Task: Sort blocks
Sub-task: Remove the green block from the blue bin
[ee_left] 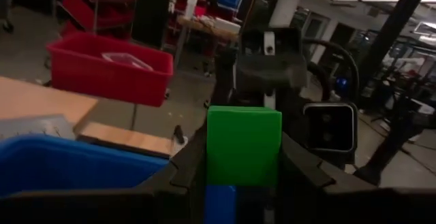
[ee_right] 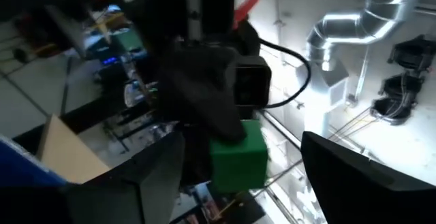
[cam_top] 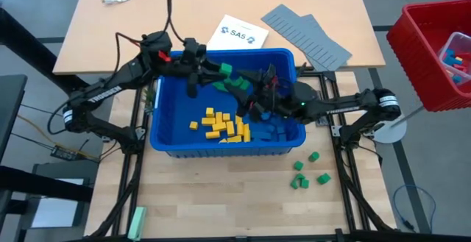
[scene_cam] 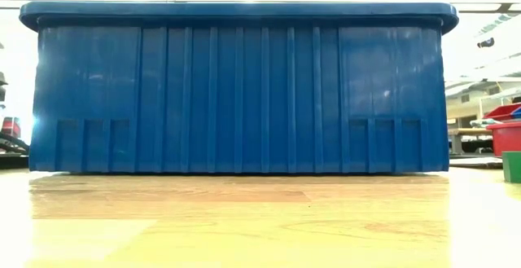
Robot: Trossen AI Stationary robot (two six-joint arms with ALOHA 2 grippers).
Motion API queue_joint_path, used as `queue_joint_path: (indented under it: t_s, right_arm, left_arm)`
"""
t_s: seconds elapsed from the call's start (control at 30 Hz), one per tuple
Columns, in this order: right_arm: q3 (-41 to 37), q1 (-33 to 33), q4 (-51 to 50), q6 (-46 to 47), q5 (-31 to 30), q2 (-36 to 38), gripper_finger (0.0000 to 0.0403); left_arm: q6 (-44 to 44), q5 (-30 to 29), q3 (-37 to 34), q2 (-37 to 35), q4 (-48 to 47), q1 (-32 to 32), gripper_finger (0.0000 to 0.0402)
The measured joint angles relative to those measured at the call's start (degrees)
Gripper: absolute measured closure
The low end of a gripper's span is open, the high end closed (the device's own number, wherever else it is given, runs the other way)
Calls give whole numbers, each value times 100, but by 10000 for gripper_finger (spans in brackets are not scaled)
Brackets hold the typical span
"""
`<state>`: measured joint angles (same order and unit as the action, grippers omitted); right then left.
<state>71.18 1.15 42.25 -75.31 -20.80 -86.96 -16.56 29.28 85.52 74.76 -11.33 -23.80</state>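
Above the ribbed blue bin [cam_top: 165, 117], left fingers [ee_left: 187, 166] clamping a smooth green block [ee_left: 243, 146]; right fingers [ee_right: 347, 166] seemingly spread.

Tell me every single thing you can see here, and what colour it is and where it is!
Blue bin: one, blue, middle of the table.
Yellow blocks: a bunch, inside the bin, near its front.
Blue blocks: several, inside the bin, front right corner.
Green blocks in the bin: a few, near the back.
Green blocks on the table: about six, in front of the bin's right end.
Grey ridged panels: grey, behind the bin on the right.
Paper sheet: one, white, behind the bin.
Red bin: one, red, off the table's right side.
Pale green bar: one, front left edge.
Left pincer: holds a green block over the bin.
Right pincer: open, facing that block.
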Motion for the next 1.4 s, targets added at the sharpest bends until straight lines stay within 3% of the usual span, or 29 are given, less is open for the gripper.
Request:
queue_joint_path:
  t_s: [0.2,0.4,0.57,0.73,0.87,0.97,1.2,1.4]
  right_arm:
    - [0,-29,139,-173,53,-79,128]
    - [0,-29,-6,-432,70,-111,159]
    - [0,-31,-13,-439,-89,-117,202]
    - [-4,-28,-57,-433,-130,-122,287]
    - [-4,74,-19,-386,-465,-113,288]
    - [-4,181,-26,10,-591,-67,288]
    - [-2,677,-211,1142,-1517,278,288]
    - [-2,1185,-1787,3140,-1541,909,288]
  left_arm:
    - [-161,218,-5,45,7,159,265]
    - [-200,235,-38,142,-95,255,265]
    - [-188,238,-37,180,-76,298,264]
    - [-169,241,-36,181,-72,298,231]
    - [-170,237,-36,179,-113,292,208]
    - [-170,280,-36,176,-52,212,202]
    - [113,242,-36,-133,-160,-116,200]
    - [487,-11,-36,-334,-555,-283,199]
